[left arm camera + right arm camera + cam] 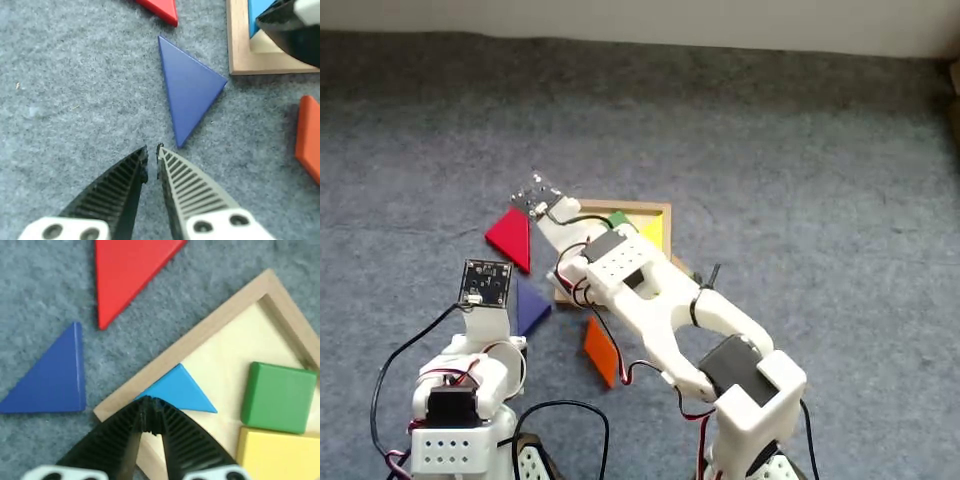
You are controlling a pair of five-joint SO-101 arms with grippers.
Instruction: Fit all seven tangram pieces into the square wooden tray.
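The square wooden tray (665,208) lay on the grey counter (800,150), near the middle of the high view, and the right arm stretched out over it. The right gripper (150,407) had its fingers (185,440) clenched together with nothing between them. Their tips stood over the tray's rim, just at the edge of the light blue triangle (177,390). This triangle lay flat inside the tray, against the rim and close to one corner. The green square (280,397) also lay inside the tray, near another wall, and the yellow piece (280,455) lay just beside it. Three more pieces lay flat on the counter, outside the tray. The red triangle (510,238) was beside the tray, on the side away from the yellow piece, and its sharp point was turned toward the dark blue triangle (189,92). The dark blue triangle lay near a corner of the tray, without touching it. The orange piece (602,350) lay near the tray on the side closer to the arm bases, partly under the right arm in the high view. The left gripper (151,150) was low over the counter, close to the narrow tip of the dark blue triangle but apart from it. Its fingers (190,185) were pressed shut and held nothing.
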